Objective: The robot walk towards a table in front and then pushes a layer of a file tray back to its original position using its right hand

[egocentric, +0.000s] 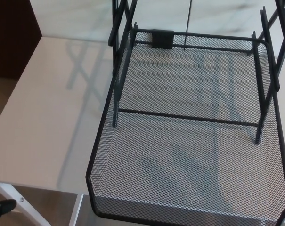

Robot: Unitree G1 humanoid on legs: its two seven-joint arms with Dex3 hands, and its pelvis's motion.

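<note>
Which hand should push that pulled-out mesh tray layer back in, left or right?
Right, probably. Only part of the left hand shows yet, but the mesh tray layer sits toward the right of the table, its front lip overhanging the near edge.

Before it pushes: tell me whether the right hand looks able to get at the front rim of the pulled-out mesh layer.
Probably yes. The mesh layer's front rim juts past the table edge toward the robot, with nothing in front of it. The right hand is not in view, so its start is unknown.
</note>
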